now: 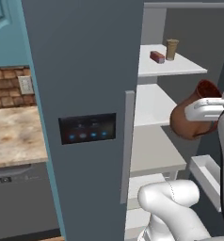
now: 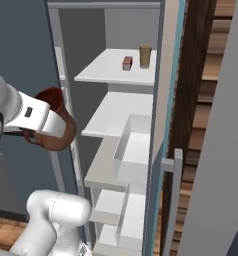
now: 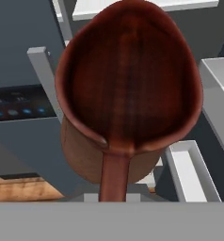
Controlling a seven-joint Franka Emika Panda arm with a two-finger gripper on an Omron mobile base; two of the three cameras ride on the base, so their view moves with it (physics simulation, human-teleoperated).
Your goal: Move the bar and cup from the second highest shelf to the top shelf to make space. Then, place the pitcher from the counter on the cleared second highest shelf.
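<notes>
One pitcher (image 3: 128, 94) hung nearest the hand camera, its dark red mouth open toward the lens and its handle running down to the bottom edge, where the gripper (image 1: 205, 109) was clamped shut on it; the fingertips showed on either side of the handle. In the left base view the pitcher sat tilted in the air in front of the open cabinet, level with the second highest shelf (image 1: 151, 106) but apart from it, and that shelf was bare. Beside the pitcher stood the cabinet's grey door (image 1: 81, 94), with one dark panel (image 1: 88, 128) carrying four small blue lights; any marks above them were too small to read. One long pale handle (image 1: 128, 146) ran down the door's edge. On the other side, white bins (image 2: 133, 150) lined the inner face of the opened door, close to the pitcher's way in. Farther back, on the top shelf (image 2: 108, 70), stood one tan cup (image 2: 145, 56) and one red bar (image 2: 127, 63), just beside each other and not touching. Off to the left lay the mottled counter (image 1: 12, 136) under a brick wall with one pale outlet plate (image 1: 25, 85).
</notes>
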